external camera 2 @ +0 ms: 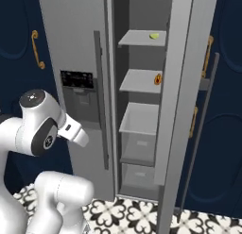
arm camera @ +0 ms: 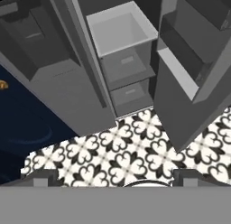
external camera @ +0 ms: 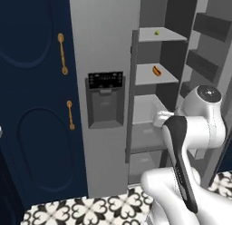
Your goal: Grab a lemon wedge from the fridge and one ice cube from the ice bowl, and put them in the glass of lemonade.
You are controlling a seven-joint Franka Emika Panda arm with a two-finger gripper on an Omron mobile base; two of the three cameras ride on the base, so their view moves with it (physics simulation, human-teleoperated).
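Observation:
The grey fridge [external camera: 104, 47] [external camera 2: 75, 35] stands with its right door [external camera 2: 177, 110] swung open, showing white shelves. On the top shelf lies the tiny yellow-green lemon wedge [external camera: 157, 32] [external camera 2: 154, 36]. My gripper [arm camera: 116, 178] is open with nothing between its fingertips [arm camera: 43, 178]. It hangs low in front of the fridge [arm camera: 67, 92] and looks down at the lower shelf, the drawers and the floor, well below the wedge. The ice bowl, ice cube and glass of lemonade are out of view.
A red-and-tan hot dog [external camera: 157, 70] [external camera 2: 157, 79] lies on the second shelf. Navy cabinets with brass handles [external camera: 62, 54] flank the fridge. The open door carries bins [arm camera: 180, 69]. A black-and-white patterned tile floor [arm camera: 126, 151] lies in front.

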